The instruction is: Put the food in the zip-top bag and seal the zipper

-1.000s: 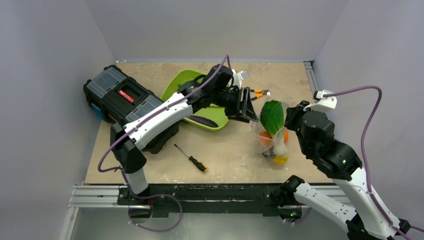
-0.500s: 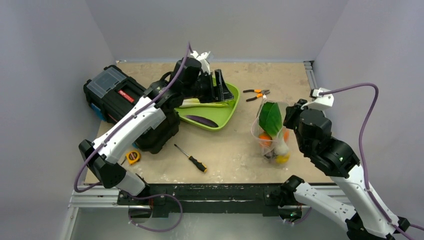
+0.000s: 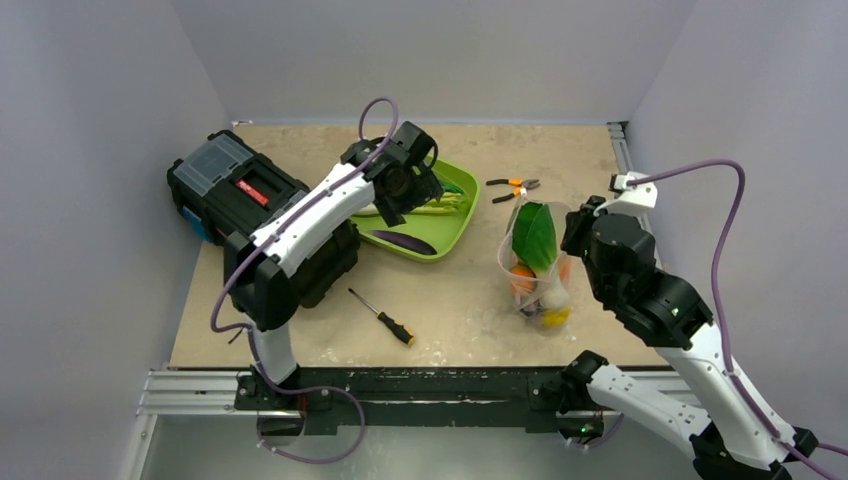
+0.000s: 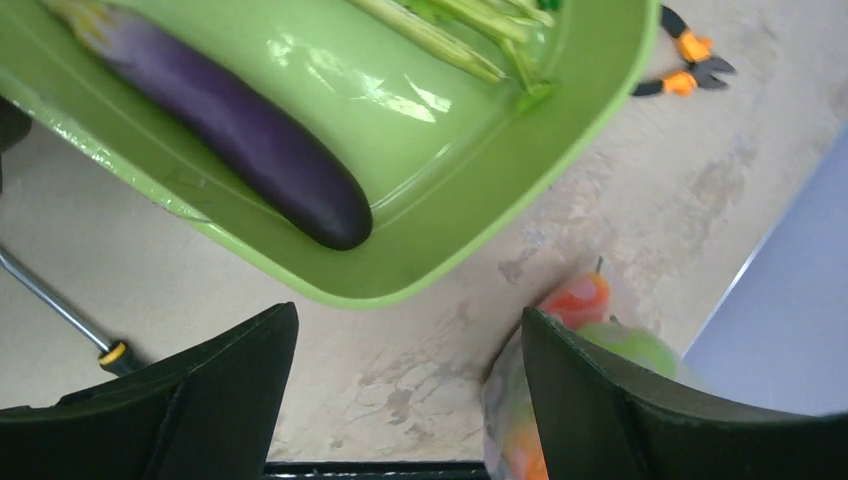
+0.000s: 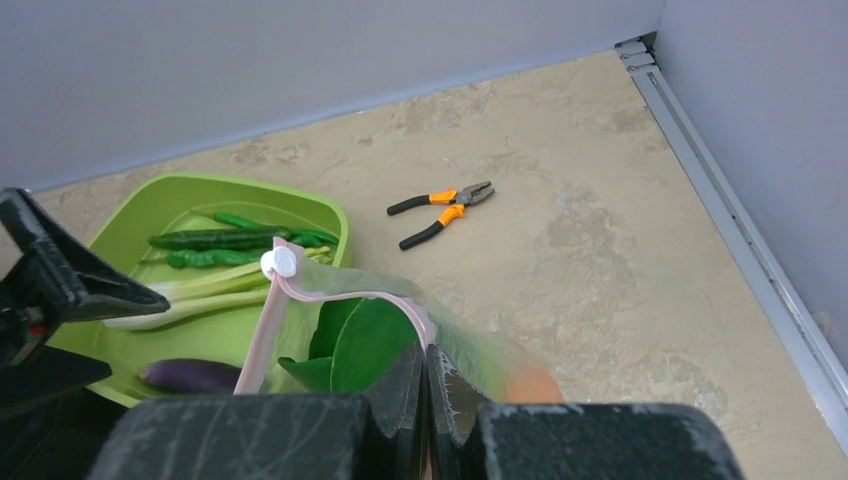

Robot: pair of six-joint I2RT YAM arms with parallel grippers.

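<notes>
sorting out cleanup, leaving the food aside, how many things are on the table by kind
hand tools: 3 (screwdriver, pliers, tape measure)
toolbox: 1
tray: 1
zip-top bag: 1
total: 6

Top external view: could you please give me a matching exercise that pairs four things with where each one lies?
1 eggplant
2 pliers
3 screwdriver
4 orange

A in the zip-top bag
B in the tray
C on the table beyond the zip-top bag
D on the table by the toolbox

Pairs: 1-B, 2-C, 3-D, 4-A
</notes>
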